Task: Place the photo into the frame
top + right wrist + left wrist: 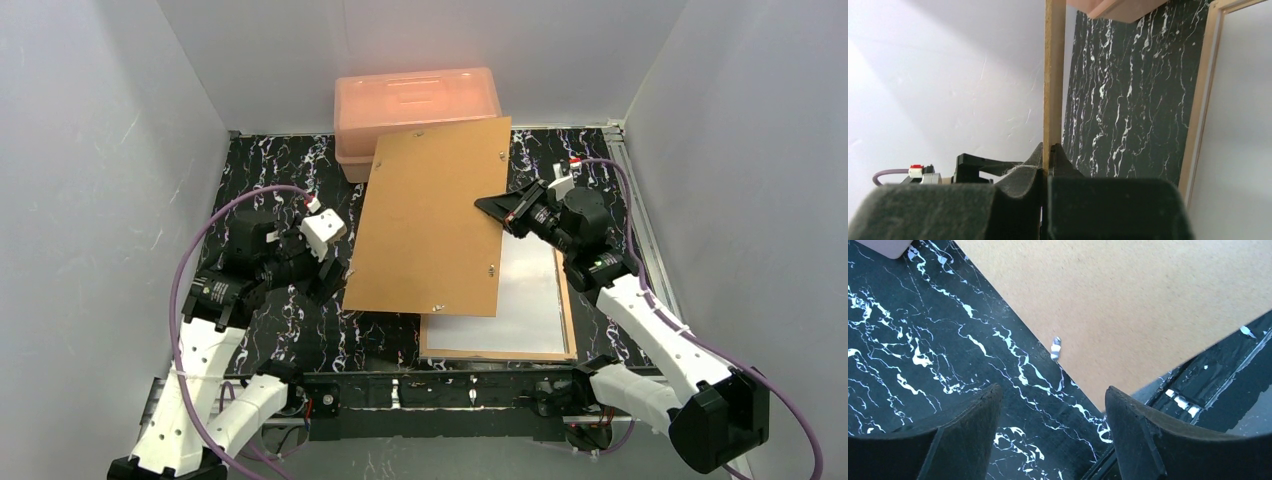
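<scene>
The frame (496, 353) lies back up at the table's near right, with tan rails. A plain white sheet (530, 290) fills it; I cannot tell whether this is the photo's back, and no printed side shows. My right gripper (492, 206) is shut on the right edge of the brown backing board (430, 220) and holds it lifted and tilted, partly over the frame. The right wrist view shows the board edge-on (1054, 75) between the jaws of the right gripper (1048, 150), with the frame rail (1200, 100) at the right. My left gripper (332, 272) is open and empty beside the board's left edge (1148, 300).
An orange plastic box (415, 100) stands at the back centre, under the board's far end. A small metal tab (1055, 348) sticks out of the board's edge. White walls enclose the black marbled table (270, 170) on three sides.
</scene>
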### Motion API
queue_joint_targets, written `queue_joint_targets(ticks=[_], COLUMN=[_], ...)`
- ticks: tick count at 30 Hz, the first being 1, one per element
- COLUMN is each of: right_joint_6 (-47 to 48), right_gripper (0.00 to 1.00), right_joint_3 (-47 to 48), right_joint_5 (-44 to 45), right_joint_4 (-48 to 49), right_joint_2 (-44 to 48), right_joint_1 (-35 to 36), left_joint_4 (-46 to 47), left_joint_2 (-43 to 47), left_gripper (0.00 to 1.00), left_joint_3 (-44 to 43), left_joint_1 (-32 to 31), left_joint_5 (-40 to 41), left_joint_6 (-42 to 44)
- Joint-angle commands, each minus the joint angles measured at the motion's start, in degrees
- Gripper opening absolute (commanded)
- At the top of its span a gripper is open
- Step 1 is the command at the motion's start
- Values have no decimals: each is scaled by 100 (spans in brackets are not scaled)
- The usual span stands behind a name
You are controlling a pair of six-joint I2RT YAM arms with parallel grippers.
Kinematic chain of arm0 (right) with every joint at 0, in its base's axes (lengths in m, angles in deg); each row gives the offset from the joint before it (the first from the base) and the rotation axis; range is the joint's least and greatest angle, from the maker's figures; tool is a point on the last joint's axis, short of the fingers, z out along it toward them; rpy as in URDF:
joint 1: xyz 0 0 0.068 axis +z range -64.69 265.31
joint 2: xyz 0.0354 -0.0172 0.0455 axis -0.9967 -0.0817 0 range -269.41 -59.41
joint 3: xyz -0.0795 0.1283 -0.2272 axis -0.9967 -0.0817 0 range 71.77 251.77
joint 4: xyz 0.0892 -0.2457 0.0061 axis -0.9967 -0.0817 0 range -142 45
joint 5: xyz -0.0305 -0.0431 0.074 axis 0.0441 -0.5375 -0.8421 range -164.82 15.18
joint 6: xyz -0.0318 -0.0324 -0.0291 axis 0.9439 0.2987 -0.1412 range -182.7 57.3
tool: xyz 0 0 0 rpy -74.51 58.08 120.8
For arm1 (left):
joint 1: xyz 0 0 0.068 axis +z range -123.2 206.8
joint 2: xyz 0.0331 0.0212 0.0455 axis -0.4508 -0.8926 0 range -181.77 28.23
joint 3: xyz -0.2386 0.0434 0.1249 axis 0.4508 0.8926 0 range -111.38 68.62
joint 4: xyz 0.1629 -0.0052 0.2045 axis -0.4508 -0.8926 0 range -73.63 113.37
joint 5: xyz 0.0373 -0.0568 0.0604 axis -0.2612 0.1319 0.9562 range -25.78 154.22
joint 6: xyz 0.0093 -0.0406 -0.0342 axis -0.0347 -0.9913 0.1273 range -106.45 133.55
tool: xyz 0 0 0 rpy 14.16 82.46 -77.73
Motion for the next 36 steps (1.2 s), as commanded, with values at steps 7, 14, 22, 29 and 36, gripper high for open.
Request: queue_joint_targets(ticks=[7,14,22,29,36], right_joint_6=[1242,2167,2920,3380,3699], right_gripper=[1,1,1,1,1], right_joint_3=[763,899,1063,1308,1530], right_joint_5=[-667,-1773,-2301,-2464,-2158], right_joint_4=[-1107,-2773,-3212,-3132,-3359], right_joint_2=[154,376,60,-191,-295], right_joint_1=[-245,-1718,-2378,-2437,-2431], left_joint_4=[-559,-523,-524,-554,-557], left_joint_2=[33,-3,37,51,-37], left_gripper=[79,79,78,78,77], left_joint_3=[-208,65,224,274,230], left_joint_1=[-25,-25,-25,-22,-21], left_joint_5=[139,73,96,71,13], left_joint_6=[-40,-43,116,157,128])
